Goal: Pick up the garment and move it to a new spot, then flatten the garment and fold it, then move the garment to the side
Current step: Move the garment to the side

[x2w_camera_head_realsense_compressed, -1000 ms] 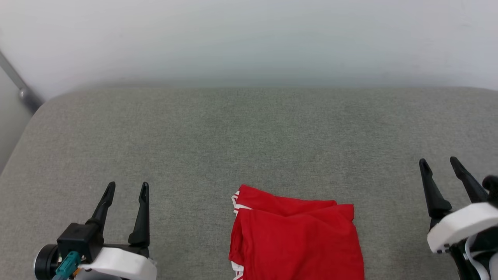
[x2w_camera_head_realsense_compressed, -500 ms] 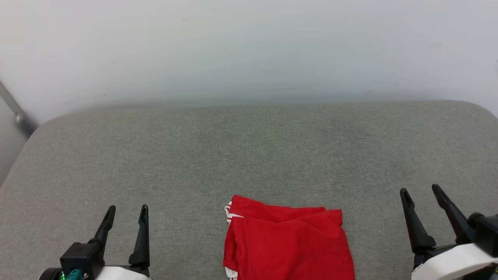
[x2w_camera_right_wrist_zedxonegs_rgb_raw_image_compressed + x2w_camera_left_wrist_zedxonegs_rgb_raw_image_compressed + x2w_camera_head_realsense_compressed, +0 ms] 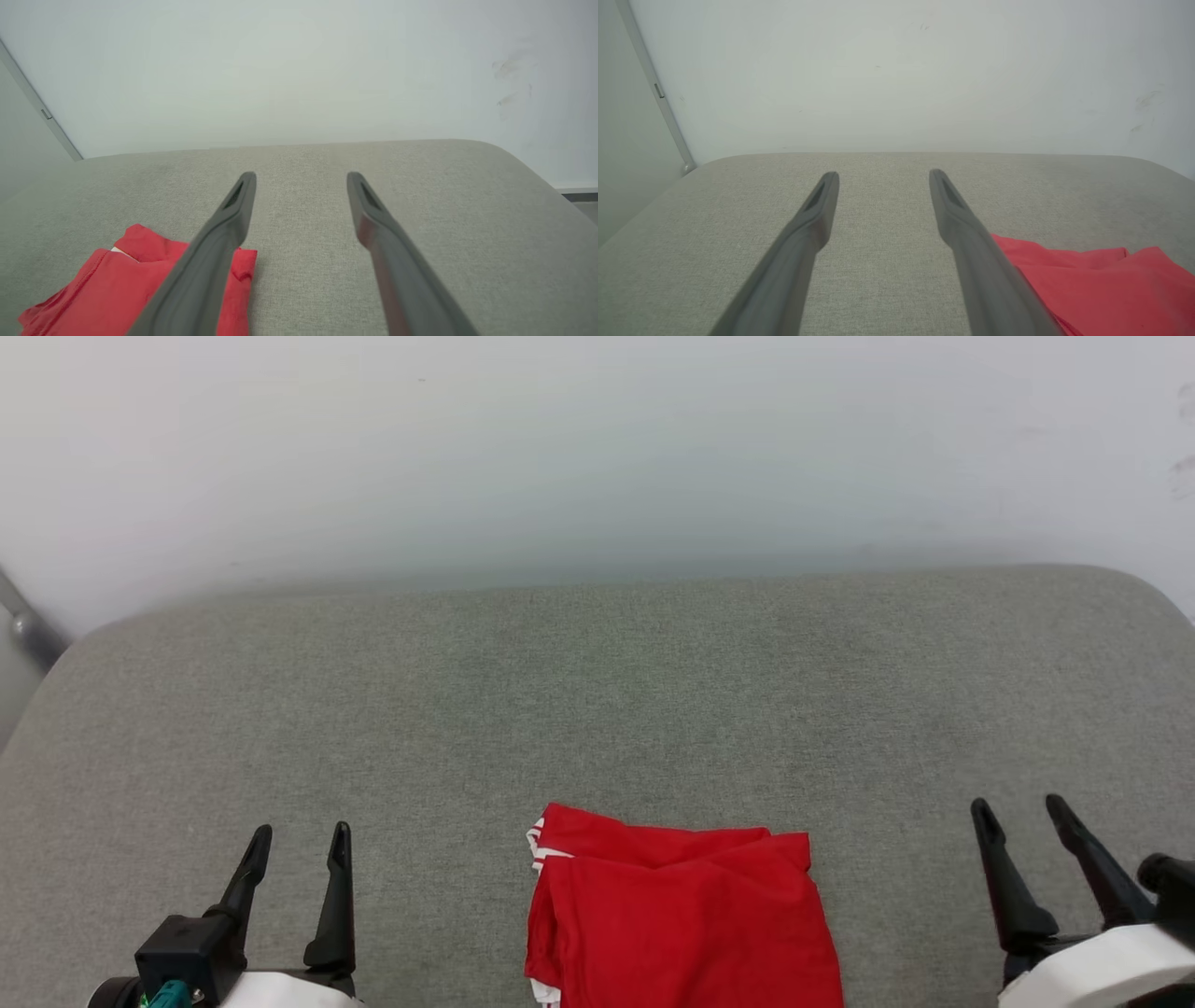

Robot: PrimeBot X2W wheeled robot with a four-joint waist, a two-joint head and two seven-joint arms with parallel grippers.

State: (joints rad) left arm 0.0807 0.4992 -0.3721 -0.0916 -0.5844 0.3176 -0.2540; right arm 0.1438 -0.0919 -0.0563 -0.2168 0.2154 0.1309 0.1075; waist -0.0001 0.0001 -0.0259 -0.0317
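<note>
Standing open and empty, left gripper point(image 3: 301, 831) and right gripper point(image 3: 1017, 803) flank the garment point(image 3: 681, 924) at the cushion's point(image 3: 597, 691) near edge. Pinching 2 corners evenly seems best.

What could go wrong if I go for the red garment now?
The garment lies in loose layers; pinching only the top layer would likely peel the stack apart.
Its near edge runs off the head view's bottom, so grasping there would be blind.
The left end effector and right end effector stand open on either side, clear of it; uneven reaches could drag it across the cushion.
</note>
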